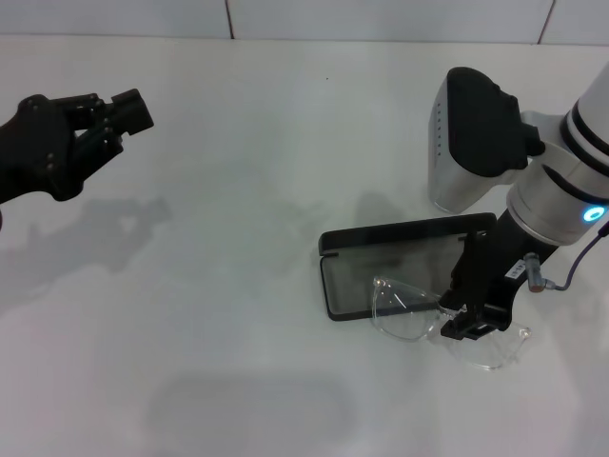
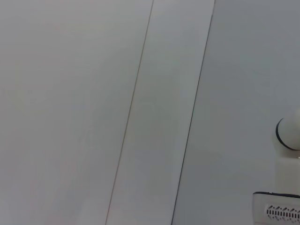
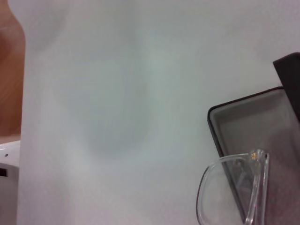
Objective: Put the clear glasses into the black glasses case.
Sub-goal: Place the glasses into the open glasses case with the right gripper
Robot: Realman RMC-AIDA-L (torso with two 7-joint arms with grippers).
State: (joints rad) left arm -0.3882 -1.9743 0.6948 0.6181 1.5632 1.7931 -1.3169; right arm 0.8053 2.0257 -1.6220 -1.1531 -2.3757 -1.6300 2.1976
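Observation:
The black glasses case point(image 1: 354, 283) lies open on the white table, right of centre, its lid point(image 1: 409, 233) raised at the far side and grey lining point(image 3: 248, 122) showing. The clear glasses point(image 1: 400, 309) sit at the case's near edge. One lens overlaps the case rim and the other lens point(image 1: 495, 350) is over the table to the right. My right gripper point(image 1: 463, 324) is down on the middle of the frame, part open. The right wrist view shows a clear lens point(image 3: 229, 192) crossing the case's rim. My left gripper point(image 1: 124, 112) hangs idle at the far left.
The right arm's bulky white and black housing point(image 1: 471, 143) stands just behind the case. The table's back edge meets a pale wall point(image 1: 285, 19) at the top. The left wrist view shows pale panels point(image 2: 140, 112) and a white device with black trim at the right edge.

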